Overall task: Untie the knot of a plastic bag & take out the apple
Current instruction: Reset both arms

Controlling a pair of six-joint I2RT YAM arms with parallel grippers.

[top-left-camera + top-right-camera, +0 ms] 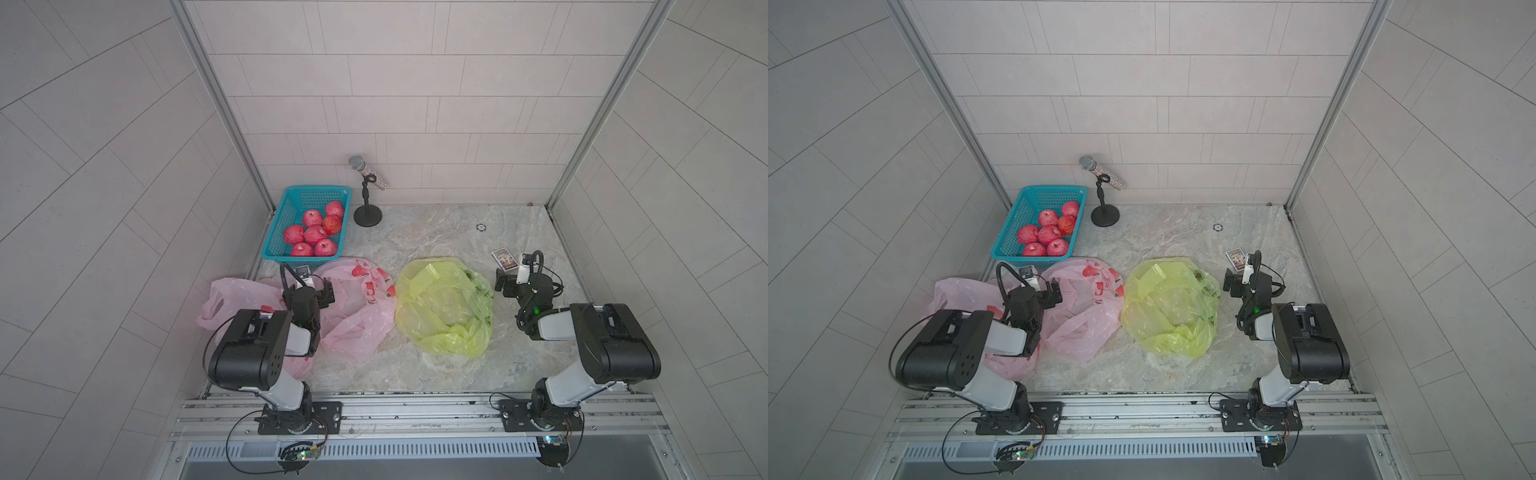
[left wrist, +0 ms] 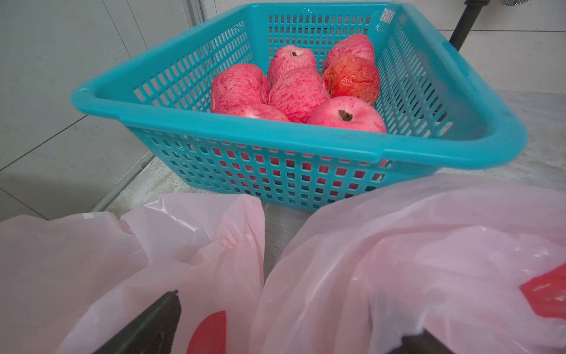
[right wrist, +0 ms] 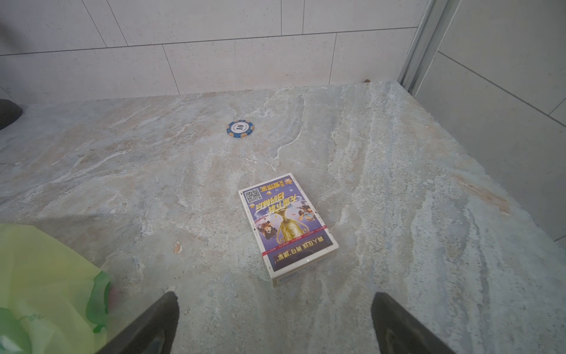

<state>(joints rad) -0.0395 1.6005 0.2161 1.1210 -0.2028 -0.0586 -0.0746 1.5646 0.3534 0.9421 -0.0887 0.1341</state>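
A crumpled yellow-green plastic bag [image 1: 444, 307] [image 1: 1171, 307] lies in the middle of the stone table, with a pale rounded bulge showing through it. I cannot make out its knot, and no apple shows inside it. My left gripper [image 1: 328, 291] [image 2: 291, 318] hangs open over two pink plastic bags [image 1: 357, 307] [image 2: 398, 245], left of the yellow bag, and pink film covers one fingertip. To the yellow bag's right, my right gripper [image 1: 503, 282] [image 3: 275, 309] stands open over bare table. An edge of the yellow bag [image 3: 46, 275] shows beside it.
A blue basket [image 1: 316, 191] [image 2: 245, 135] at the back left holds several red apples [image 1: 314, 234] [image 2: 297, 92]. A microphone on a black stand [image 1: 368, 195] stands next to it. A card box [image 1: 504, 258] [image 3: 288, 226] and a poker chip [image 1: 481, 227] [image 3: 240, 128] lie beyond the right gripper.
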